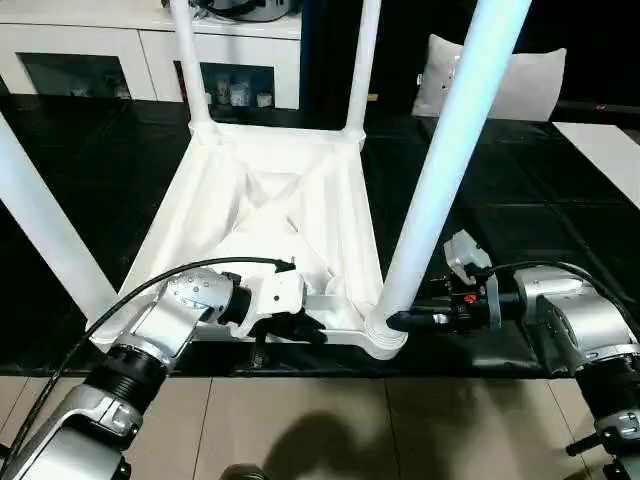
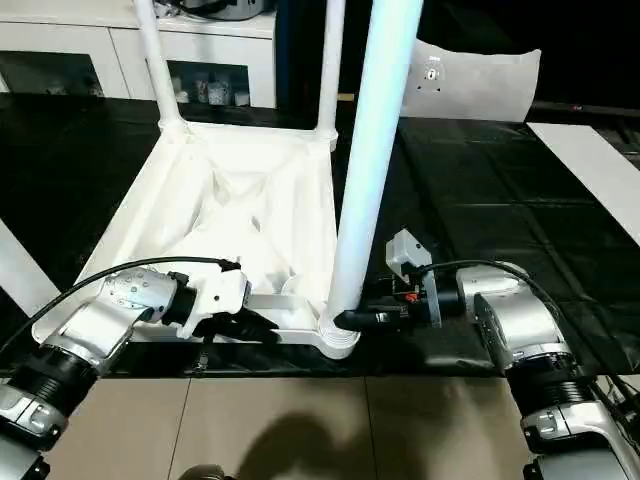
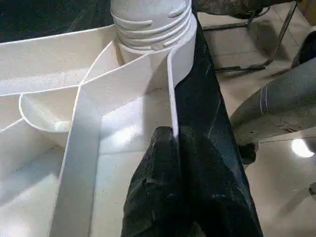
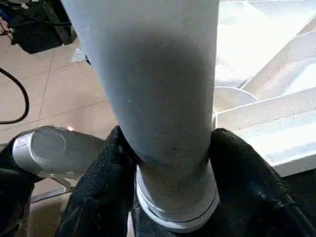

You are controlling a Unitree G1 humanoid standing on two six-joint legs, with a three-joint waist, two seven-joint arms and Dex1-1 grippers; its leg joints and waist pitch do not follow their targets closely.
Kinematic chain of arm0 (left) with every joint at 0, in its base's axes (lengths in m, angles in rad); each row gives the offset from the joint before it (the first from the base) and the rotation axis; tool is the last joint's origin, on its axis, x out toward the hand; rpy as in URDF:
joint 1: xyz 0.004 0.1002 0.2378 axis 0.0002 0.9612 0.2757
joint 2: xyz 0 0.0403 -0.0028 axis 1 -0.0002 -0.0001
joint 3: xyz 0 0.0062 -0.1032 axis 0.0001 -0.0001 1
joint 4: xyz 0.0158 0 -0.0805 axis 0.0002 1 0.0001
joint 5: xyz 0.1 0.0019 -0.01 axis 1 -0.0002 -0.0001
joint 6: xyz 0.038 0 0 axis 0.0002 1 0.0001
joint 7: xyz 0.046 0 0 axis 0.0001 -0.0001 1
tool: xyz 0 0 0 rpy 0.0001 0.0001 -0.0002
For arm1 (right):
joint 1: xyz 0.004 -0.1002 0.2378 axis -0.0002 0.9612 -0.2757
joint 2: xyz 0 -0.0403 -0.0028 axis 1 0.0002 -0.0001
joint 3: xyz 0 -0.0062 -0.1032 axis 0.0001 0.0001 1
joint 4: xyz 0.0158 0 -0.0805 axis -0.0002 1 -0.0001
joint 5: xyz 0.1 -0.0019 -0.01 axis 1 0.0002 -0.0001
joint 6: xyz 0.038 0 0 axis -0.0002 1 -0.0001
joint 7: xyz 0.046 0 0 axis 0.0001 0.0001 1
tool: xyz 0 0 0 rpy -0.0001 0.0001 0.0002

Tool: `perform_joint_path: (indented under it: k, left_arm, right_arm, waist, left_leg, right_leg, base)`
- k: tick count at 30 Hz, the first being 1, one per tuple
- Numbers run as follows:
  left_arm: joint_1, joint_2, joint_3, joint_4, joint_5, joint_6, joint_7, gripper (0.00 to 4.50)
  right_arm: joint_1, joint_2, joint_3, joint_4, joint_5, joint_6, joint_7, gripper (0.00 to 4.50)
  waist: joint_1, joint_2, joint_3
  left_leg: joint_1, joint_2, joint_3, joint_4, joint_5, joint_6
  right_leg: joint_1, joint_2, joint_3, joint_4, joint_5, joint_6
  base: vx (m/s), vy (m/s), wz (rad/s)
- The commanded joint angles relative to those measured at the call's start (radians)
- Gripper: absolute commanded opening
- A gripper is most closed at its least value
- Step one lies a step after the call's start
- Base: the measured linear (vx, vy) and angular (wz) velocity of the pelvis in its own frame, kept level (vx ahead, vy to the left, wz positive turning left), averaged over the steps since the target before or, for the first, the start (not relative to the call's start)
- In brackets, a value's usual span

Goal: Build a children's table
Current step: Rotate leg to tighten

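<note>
On the black-covered work table [image 1: 520, 225] the children's table [image 1: 275, 215] lies upside down, ribbed underside up, with its near edge at the work table's near border. Four legs stand upright in the corner sockets; the near right leg [image 1: 445, 160] rises tall beside the right arm. Right gripper [image 1: 400, 320] comes in from the right, its black fingers [image 4: 247, 182] clasping the base of that leg on both sides, just above the socket. Left gripper [image 1: 300, 325] sits at the near edge, fingers [image 3: 163, 197] pressed together against the thin rim wall of the tabletop. A white cabinet [image 1: 150, 55] and pale grey cushion [image 1: 520, 85] stand beyond.
</note>
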Motion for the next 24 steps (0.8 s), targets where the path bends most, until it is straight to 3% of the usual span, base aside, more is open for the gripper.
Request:
perform_joint_path:
  k: [1, 6, 7, 9, 11, 12, 13, 16, 17, 19, 21, 22, 23, 24]
  left_arm:
    - [0.013, -0.012, -0.044, -0.014, 0.021, -0.008, -0.026, 0.00]
    - [0.024, -0.039, -0.006, -0.046, -0.024, 0.101, 0.009, 0.00]
    - [0.024, -0.048, 0.003, -0.050, -0.026, 0.124, 0.031, 0.00]
    - [0.023, -0.059, 0.012, -0.051, -0.027, 0.146, 0.057, 0.00]
    - [0.020, -0.098, 0.041, -0.057, -0.030, 0.210, 0.142, 0.00]
    - [0.019, -0.111, 0.050, -0.062, -0.030, 0.234, 0.170, 0.00]
    - [0.019, -0.131, 0.057, -0.071, -0.025, 0.271, 0.212, 0.00]
    - [0.012, -0.172, 0.072, -0.079, -0.013, 0.342, 0.294, 0.00]
    - [0.005, -0.202, 0.086, -0.081, -0.006, 0.386, 0.348, 0.00]
    - [-0.019, -0.272, 0.118, -0.061, 0.011, 0.439, 0.473, 0.00]
    - [-0.031, -0.306, 0.133, -0.045, 0.015, 0.449, 0.535, 0.00]
    - [-0.036, -0.327, 0.139, -0.043, 0.014, 0.460, 0.564, 0.00]
    - [-0.039, -0.338, 0.140, -0.044, 0.014, 0.466, 0.579, 0.00]
    - [-0.040, -0.342, 0.139, -0.045, 0.015, 0.467, 0.583, 0.00]
  right_arm:
    - [-0.002, 0.002, 0.003, -0.004, 0.022, 0.005, 0.015, 2.02]
    - [0.042, 0.034, -0.036, -0.066, 0.078, 0.065, -0.028, 1.94]
    - [0.053, 0.047, -0.042, -0.085, 0.078, 0.077, -0.062, 1.93]
    - [0.062, 0.061, -0.048, -0.100, 0.076, 0.095, -0.102, 1.93]
    - [0.080, 0.112, -0.056, -0.129, 0.037, 0.133, -0.251, 1.93]
    - [0.084, 0.129, -0.060, -0.135, 0.022, 0.147, -0.307, 1.93]
    - [0.076, 0.164, -0.076, -0.129, -0.001, 0.168, -0.405, 1.93]
    - [0.046, 0.235, -0.117, -0.103, -0.033, 0.218, -0.587, 1.93]
    - [0.027, 0.277, -0.141, -0.086, -0.056, 0.246, -0.697, 1.93]
    - [-0.009, 0.347, -0.168, -0.044, -0.112, 0.261, -0.899, 1.93]
    - [-0.016, 0.368, -0.175, -0.032, -0.118, 0.252, -0.947, 1.93]
    - [-0.017, 0.389, -0.188, -0.032, -0.109, 0.246, -0.973, 1.93]
    - [-0.016, 0.399, -0.191, -0.036, -0.108, 0.239, -0.982, 2.46]
    - [-0.014, 0.402, -0.189, -0.039, -0.111, 0.235, -0.985, 2.59]
  waist:
    - [-0.003, -0.008, -0.063]
    - [-0.004, -0.006, -0.062]
    - [-0.004, 0.002, -0.061]
    - [-0.005, -0.002, -0.060]
    - [-0.012, 0.006, -0.056]
    - [-0.014, 0.003, -0.054]
    - [-0.024, 0.006, -0.055]
    - [-0.047, 0.004, -0.055]
    - [-0.058, 0.011, -0.055]
    - [-0.075, 0.009, -0.056]
    - [-0.079, 0.009, -0.059]
    - [-0.080, 0.010, -0.059]
    - [-0.078, 0.009, -0.061]
    - [-0.077, 0.010, -0.062]
  left_leg:
    - [0.001, 0.034, -0.005, -0.064, -0.182, 0.037]
    - [0.001, 0.035, -0.005, -0.066, -0.195, 0.031]
    - [0.003, 0.036, -0.006, -0.067, -0.205, 0.028]
    - [0.004, 0.034, -0.007, -0.069, -0.216, 0.024]
    - [0.008, 0.030, -0.010, -0.072, -0.258, 0.007]
    - [0.006, 0.028, -0.009, -0.074, -0.261, 0.005]
    - [0.004, 0.027, -0.014, -0.076, -0.266, -0.011]
    - [0.000, 0.023, -0.017, -0.078, -0.272, -0.020]
    - [0.005, 0.020, -0.019, -0.077, -0.280, -0.023]
    - [0.003, 0.018, -0.020, -0.076, -0.280, -0.034]
    - [0.003, 0.017, -0.019, -0.075, -0.267, -0.029]
    - [0.008, 0.018, -0.014, -0.072, -0.258, -0.011]
    - [0.003, 0.018, -0.013, -0.073, -0.237, 0.002]
    - [0.001, 0.019, -0.013, -0.073, -0.227, 0.006]
  right_leg:
    - [0.053, -0.080, 0.057, -0.072, -0.264, -0.152]
    - [0.053, -0.080, 0.057, -0.074, -0.282, -0.152]
    - [0.052, -0.080, 0.058, -0.078, -0.290, -0.149]
    - [0.053, -0.080, 0.056, -0.080, -0.311, -0.142]
    - [0.050, -0.083, 0.054, -0.096, -0.426, -0.104]
    - [0.050, -0.082, 0.053, -0.100, -0.448, -0.091]
    - [0.052, -0.083, 0.050, -0.104, -0.487, -0.069]
    - [0.054, -0.082, 0.045, -0.106, -0.509, -0.052]
    - [0.048, -0.081, 0.044, -0.110, -0.523, -0.050]
    - [0.049, -0.080, 0.040, -0.111, -0.525, -0.053]
    - [0.051, -0.080, 0.041, -0.113, -0.509, -0.048]
    - [0.044, -0.076, 0.047, -0.112, -0.456, -0.063]
    - [0.047, -0.075, 0.050, -0.106, -0.410, -0.073]
    - [0.049, -0.075, 0.051, -0.103, -0.389, -0.077]
  base:
    - [0.000, 0.000, 0.00]
    - [0.000, 0.000, 0.00]
    - [0.000, 0.000, 0.00]
    - [0.000, 0.000, 0.00]
    - [0.000, 0.000, 0.00]
    - [0.000, 0.000, 0.00]
    - [0.000, 0.000, 0.00]
    - [0.000, 0.000, 0.00]
    - [0.000, 0.000, 0.00]
    - [0.000, 0.000, 0.00]
    - [0.000, 0.000, 0.00]
    - [0.000, 0.000, 0.00]
    - [0.000, 0.000, 0.00]
    - [0.000, 0.000, 0.00]
